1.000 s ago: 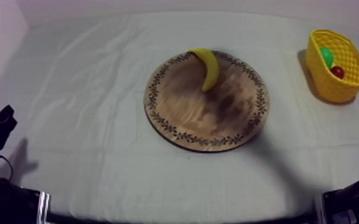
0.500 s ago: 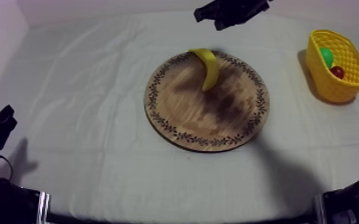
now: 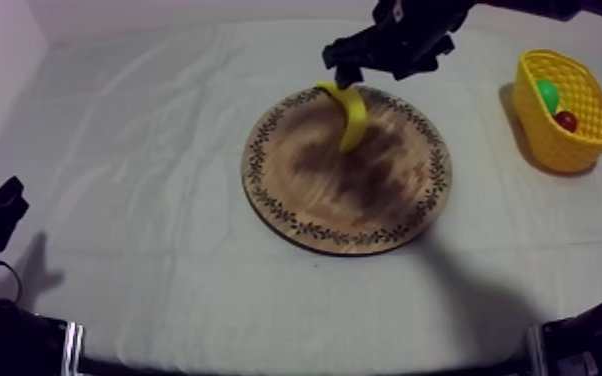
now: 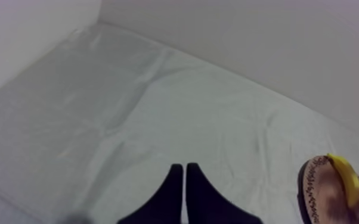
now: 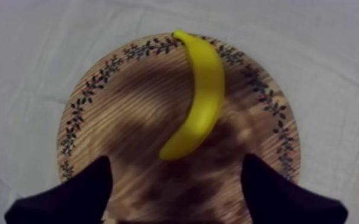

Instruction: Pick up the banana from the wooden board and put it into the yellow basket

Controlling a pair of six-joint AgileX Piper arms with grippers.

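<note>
The right jaws, spread wide, have come down over the banana (image 3: 350, 115), lying ungrasped at the far rim of the wooden board (image 3: 305, 190) (left jaws closed, idle): a grasp looks imminent.

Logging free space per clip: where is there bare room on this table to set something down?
Free: cloth left of the wooden board; cloth before it; the strip between board and yellow basket. Crowded: the board's far rim, where the open right end effector hangs at the banana.

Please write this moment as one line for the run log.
right gripper: open, over banana | banana: lying on wooden board | left gripper: shut, empty
</note>
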